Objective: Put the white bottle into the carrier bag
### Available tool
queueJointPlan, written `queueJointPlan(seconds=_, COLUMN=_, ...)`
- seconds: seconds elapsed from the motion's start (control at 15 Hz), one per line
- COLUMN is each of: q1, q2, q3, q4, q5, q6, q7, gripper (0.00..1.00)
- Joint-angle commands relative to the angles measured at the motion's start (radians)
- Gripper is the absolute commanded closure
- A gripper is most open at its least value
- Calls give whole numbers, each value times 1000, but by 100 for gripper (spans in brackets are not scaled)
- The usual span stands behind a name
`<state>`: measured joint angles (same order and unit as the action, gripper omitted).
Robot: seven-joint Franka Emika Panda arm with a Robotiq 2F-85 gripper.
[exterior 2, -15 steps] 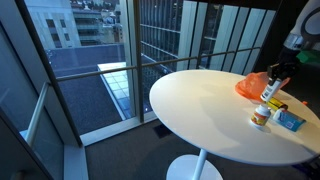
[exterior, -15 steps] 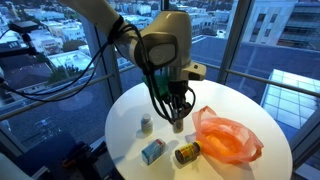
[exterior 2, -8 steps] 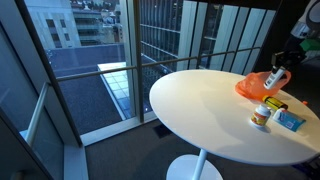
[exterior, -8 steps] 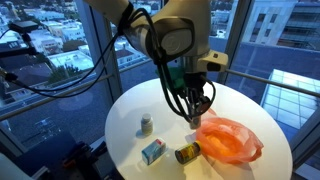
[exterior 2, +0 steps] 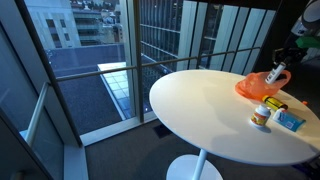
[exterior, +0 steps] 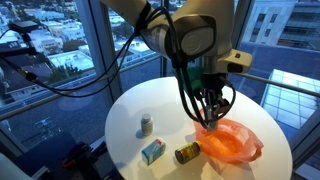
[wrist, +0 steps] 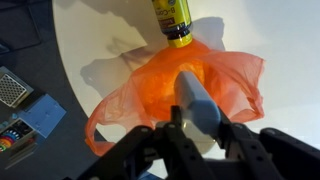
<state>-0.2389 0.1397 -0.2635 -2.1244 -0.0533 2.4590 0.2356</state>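
While over carrier bag (wrist: 135, 85), gripper (wrist: 200, 120) tight around white bottle (wrist: 192, 90).

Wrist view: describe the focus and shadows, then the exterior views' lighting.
Wrist view: the tool is dark and blurred at the bottom; white bottle and orange bag sharper; the bag throws a grey shadow on the table. Both exterior views: dim daylight through windows.
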Motion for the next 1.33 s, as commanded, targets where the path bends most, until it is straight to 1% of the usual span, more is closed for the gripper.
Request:
queueJointPlan(seconds=0.0, q1=-13, q2=97, q3=-10, q4=115, q5=52, q6=-32, q7=29, gripper=89)
queueJointPlan(seconds=0.27, q1=-20, q2=176, q3=-23, q4=177, q5=79, q6=-36, q7=42, gripper=89)
queueJointPlan(seconds=0.33, q1=-20, q2=191, q3=-25, q4=189, q5=79, q6=-41, q7=45, gripper=87)
queueJointPlan(seconds=0.4, q1=-20, q2=203, q3=-27, q4=198, q5=78, q6=-45, q7=47, gripper=47)
queueJointPlan(seconds=0.53, q1=-18, q2=209, q3=-29, q4=201, q5=73, q6=-45, q7=48, gripper=33)
queueJointPlan(seconds=0.6, q1=-16, q2=202, q3=-28, q4=197, q5=72, q6=-46, q7=42, gripper=24)
queueJointPlan(seconds=0.67, q1=-15, q2=191, q3=-26, q4=189, q5=71, q6=-47, q7=34, gripper=18)
queueJointPlan(seconds=0.8, q1=-13, q2=157, q3=-19, q4=162, q5=72, q6=-56, q7=8, gripper=1)
queueJointPlan(seconds=1.0, q1=-9, q2=95, q3=-5, q4=120, q5=69, q6=-97, q7=-38, gripper=0)
queueJointPlan(seconds=1.27, q1=-1, q2=-2, q3=9, q4=70, q5=54, q6=-210, q7=-102, gripper=0)
